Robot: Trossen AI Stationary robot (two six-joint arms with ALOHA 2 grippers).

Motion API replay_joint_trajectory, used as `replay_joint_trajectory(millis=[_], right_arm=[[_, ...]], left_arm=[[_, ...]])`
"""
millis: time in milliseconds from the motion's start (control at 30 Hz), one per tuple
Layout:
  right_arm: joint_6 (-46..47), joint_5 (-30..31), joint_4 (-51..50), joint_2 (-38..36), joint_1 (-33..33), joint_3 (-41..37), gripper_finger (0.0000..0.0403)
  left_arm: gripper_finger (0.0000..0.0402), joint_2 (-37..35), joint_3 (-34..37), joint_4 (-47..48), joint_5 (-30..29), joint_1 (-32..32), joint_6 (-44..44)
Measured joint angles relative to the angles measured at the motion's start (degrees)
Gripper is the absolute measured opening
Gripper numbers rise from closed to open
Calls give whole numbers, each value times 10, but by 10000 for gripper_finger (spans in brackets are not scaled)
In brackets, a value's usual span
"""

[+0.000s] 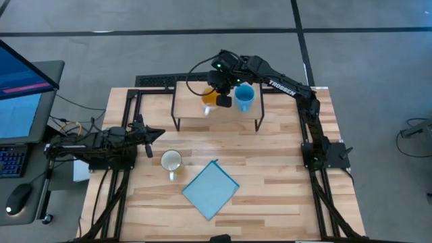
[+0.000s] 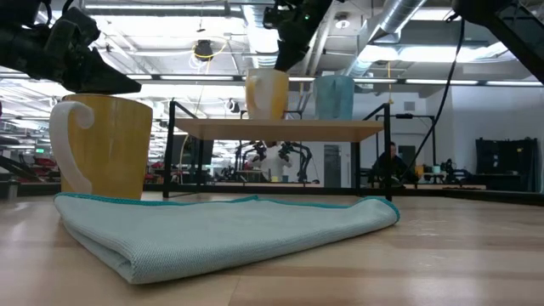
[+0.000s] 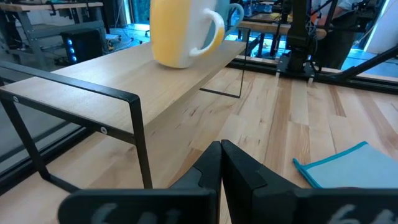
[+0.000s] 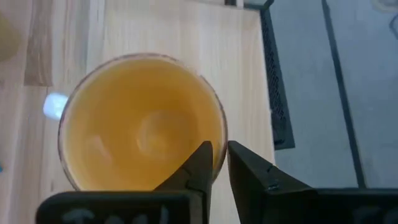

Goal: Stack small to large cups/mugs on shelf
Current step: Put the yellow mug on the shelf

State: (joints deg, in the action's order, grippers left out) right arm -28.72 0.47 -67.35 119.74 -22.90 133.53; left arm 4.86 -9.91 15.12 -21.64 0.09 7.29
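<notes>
1. Part open at the rim of the orange mug (image 4: pixel 142 124) on the shelf (image 1: pixel 196 106), beside the blue mug (image 1: pixel 244 96): right claw (image 4: pixel 219 163).
2. Waiting pressed together near the cream mug (image 1: pixel 171 160) on the worktop (image 1: pixel 283 175): left claw (image 3: pixel 220 163).

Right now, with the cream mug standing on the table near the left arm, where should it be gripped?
Grip the cream mug by its rim wall, coming straight down: it stands upright, mouth open, with its handle toward the front edge of the table, so pinch a side away from that.
</notes>
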Motion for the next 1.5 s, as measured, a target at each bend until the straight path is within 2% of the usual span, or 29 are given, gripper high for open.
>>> replay_joint_trajectory(millis=[767, 1000, 1500], right_arm=[[-3, -6, 29, -1, 17, 15, 70], [-12, -6, -47, -1, 38, 14, 69], [-29, -6, -55, -1, 56, 14, 69]], left_arm=[[0, 0, 0, 0, -1, 0, 0], [0, 0, 0, 10, -1, 0, 0], [0, 0, 0, 11, -2, 0, 0]])
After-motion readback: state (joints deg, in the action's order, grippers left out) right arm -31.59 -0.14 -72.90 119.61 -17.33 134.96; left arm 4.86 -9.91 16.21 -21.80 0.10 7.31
